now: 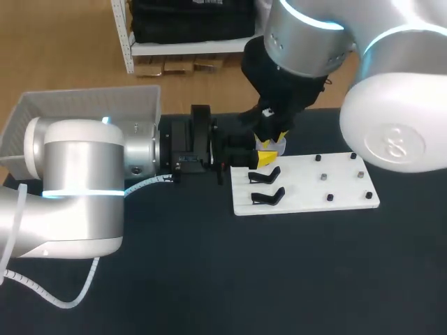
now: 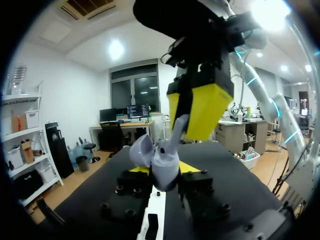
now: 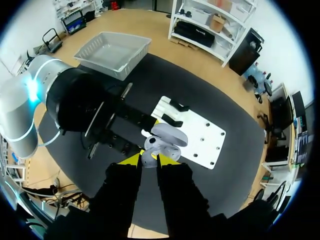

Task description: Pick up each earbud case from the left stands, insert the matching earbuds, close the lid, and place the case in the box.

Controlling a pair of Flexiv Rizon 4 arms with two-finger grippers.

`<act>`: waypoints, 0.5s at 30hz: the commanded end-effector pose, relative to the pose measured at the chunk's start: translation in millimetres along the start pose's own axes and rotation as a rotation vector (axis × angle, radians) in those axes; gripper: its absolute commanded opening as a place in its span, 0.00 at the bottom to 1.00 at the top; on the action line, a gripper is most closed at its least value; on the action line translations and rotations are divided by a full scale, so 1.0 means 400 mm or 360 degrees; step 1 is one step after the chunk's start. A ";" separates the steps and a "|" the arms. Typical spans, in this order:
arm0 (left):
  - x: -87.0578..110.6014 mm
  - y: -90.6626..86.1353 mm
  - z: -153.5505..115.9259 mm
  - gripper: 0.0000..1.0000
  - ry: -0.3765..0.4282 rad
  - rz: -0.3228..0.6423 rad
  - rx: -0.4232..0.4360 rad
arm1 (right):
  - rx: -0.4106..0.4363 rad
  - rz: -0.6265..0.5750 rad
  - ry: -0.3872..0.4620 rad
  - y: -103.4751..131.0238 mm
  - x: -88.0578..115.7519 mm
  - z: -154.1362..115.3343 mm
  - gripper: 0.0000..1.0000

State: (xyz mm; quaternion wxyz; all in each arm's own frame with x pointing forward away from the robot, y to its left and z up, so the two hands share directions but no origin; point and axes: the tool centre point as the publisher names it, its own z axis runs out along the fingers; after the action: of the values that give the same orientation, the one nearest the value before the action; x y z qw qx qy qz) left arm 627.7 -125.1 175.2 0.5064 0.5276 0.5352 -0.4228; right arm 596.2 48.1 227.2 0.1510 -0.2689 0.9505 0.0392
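A black table (image 1: pixel 209 279) carries everything. A white board (image 1: pixel 328 185) lies right of the middle, toward the far edge. Two black stands (image 1: pixel 267 197) sit along the board's left end and small dark pegs (image 1: pixel 324 177) dot its right half. A white box (image 1: pixel 91 94) sits at the far left corner, well apart from the board.

The earbud case (image 3: pixel 162 142), pale grey, is held in the air over the board's far left corner. Its lid (image 2: pixel 141 150) is swung open. The left gripper (image 2: pixel 161 172) comes in level from the left edge, and its yellow tips are closed on the case body from both sides. The right gripper (image 3: pixel 149 161) hangs directly above the case, with its fingers drawn almost together. A slim pale piece, apparently an earbud (image 2: pixel 176 134), sticks out below its tips and reaches down into the open case.

In the head view the right arm covers only the upper part of the case. The inside of the case is hard to make out in any view. Whether the earbud is fully seated cannot be told.
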 end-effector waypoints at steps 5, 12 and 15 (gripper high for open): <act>0.005 -0.005 0.001 0.00 -0.0014 0.0008 -0.0019 | -0.0010 -0.0018 0.0015 -0.002 -0.019 0.009 0.00; 0.005 -0.005 0.001 0.00 -0.0014 0.0008 -0.0019 | -0.0012 -0.0030 0.0018 -0.003 -0.026 0.018 0.00; 0.005 -0.005 0.001 0.00 -0.0014 0.0008 -0.0019 | -0.0012 -0.0034 0.0019 -0.003 -0.027 0.019 0.00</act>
State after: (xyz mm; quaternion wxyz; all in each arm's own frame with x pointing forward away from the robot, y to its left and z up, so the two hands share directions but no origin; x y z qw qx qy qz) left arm 627.7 -125.1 175.2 0.5064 0.5276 0.5352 -0.4228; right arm 605.9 52.9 223.3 0.1472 -0.2788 0.9482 0.0394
